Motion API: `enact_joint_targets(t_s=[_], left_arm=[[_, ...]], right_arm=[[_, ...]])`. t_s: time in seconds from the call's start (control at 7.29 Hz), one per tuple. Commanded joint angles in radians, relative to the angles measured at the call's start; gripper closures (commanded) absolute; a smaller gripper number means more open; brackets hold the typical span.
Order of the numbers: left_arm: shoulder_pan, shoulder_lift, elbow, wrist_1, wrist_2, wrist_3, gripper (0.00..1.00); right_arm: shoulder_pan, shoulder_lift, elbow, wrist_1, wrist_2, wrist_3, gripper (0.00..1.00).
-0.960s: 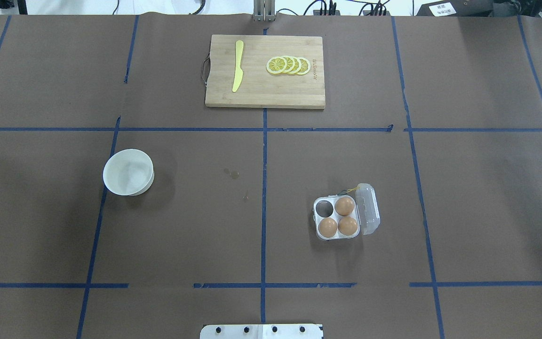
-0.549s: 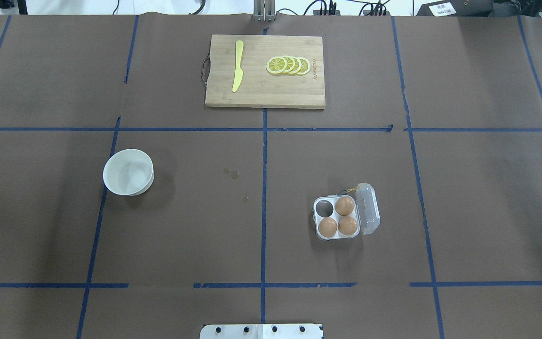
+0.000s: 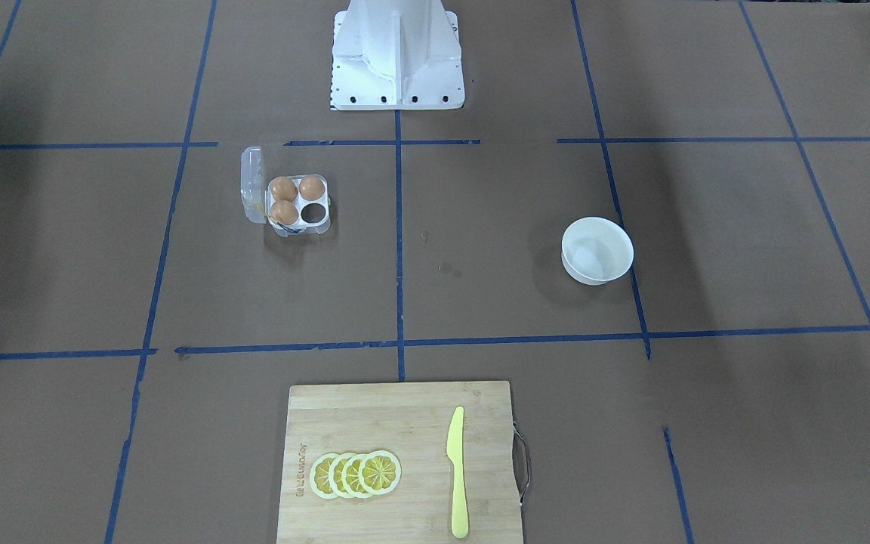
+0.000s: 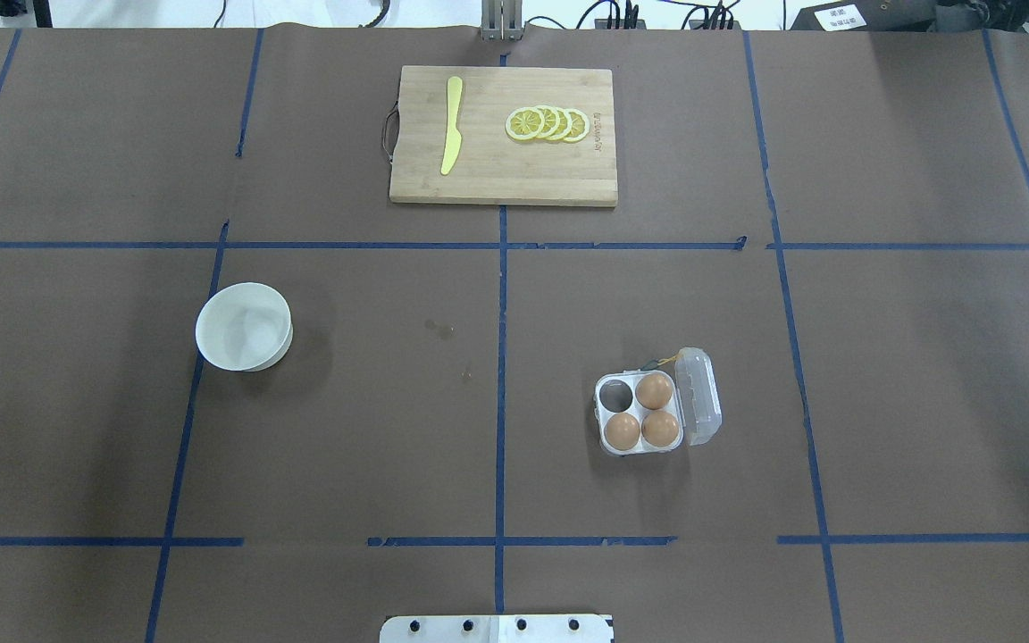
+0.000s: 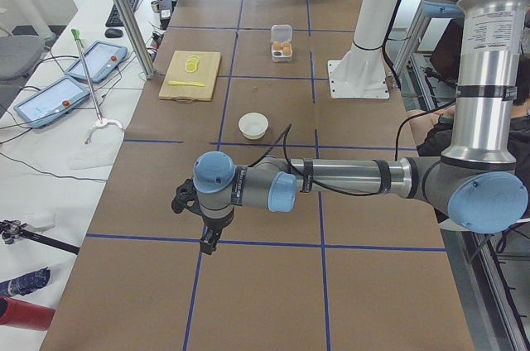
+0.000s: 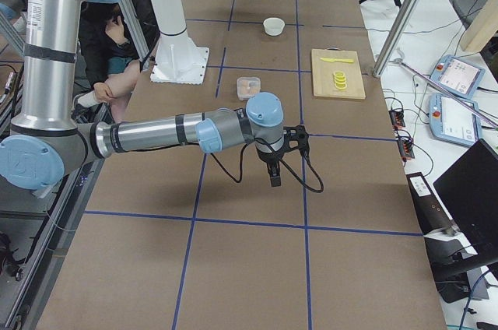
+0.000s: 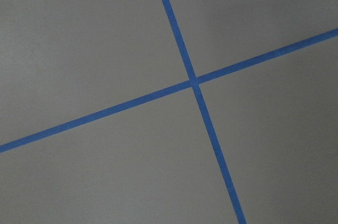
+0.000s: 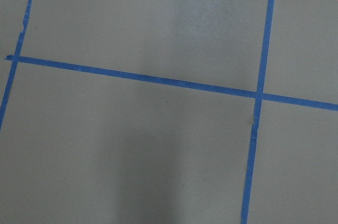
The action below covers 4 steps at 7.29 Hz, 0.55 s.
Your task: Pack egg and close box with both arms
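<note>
Clear plastic four-cell carton [image 4: 616, 393] lies lid-open, one cell free beside three light-brown eggs [image 4: 655, 390], ready for loading; black left gripper [image 5: 204, 247] and right gripper [image 6: 275, 181] hang far off, can't tell finger opening

A bamboo cutting board [image 4: 497, 183] lies on the brown paper table cover [image 4: 907, 357], its metal handle [image 4: 387, 131] on the left short edge in the overhead view; on the board a yellow knife [image 4: 452, 125] lies towards the handle end, parallel to that edge; four overlapping lemon slices [image 4: 547, 123] sit towards the board's other end, apart from the knife; a white bowl [image 4: 244, 326] stands upright well apart from the board, below and left of it in that view; blue tape lines [image 4: 501, 295] grid the paper, one running from the board's middle; small stains [image 4: 440, 329] mark the paper between bowl and that line.
</note>
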Motion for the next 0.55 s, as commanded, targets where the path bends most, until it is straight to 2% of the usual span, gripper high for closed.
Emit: enact_joint_targets(t_s=[0.0, 0.27, 0.41], left_arm=[[-0.006, 0.002, -0.023, 0.003, 0.002, 0.001, 0.00], [0.012, -0.004, -0.002, 0.008, 0.046, -0.001, 0.00], [0.014, -0.001, 0.011, 0.009, 0.046, 0.001, 0.00]], right_arm=[[-0.086, 0.002, 0.081, 0.001, 0.005, 0.148, 0.00], [-0.255, 0.014, 0.155, 0.004, -0.015, 0.375, 0.00], [-0.313, 0.030, 0.158, 0.064, -0.029, 0.459, 0.00]])
